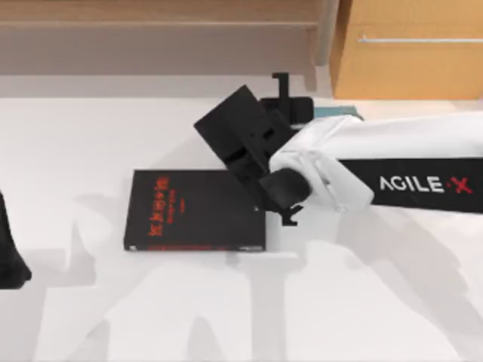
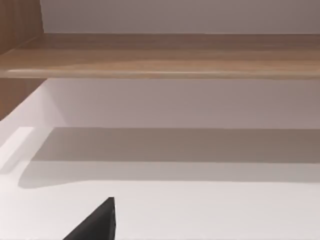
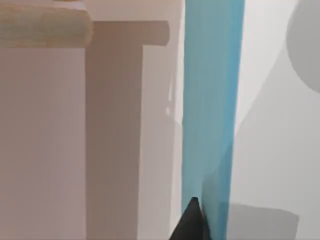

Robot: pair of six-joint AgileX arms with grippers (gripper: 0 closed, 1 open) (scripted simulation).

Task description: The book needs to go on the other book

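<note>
Book [image 3: 212,100], plain light blue-teal, pinched by right gripper [image 3: 192,220] beside black book [image 1: 196,211]

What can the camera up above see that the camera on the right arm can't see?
From above you can see the black book with red letters lying flat on the white table, my right gripper and forearm reaching over it, and my left arm parked at the table's left edge. The right wrist camera sees the blue-teal book up close as a long strip, with a dark fingertip of the right hand touching it. Both see the blue-teal book, just a corner from above, and the table.
</note>
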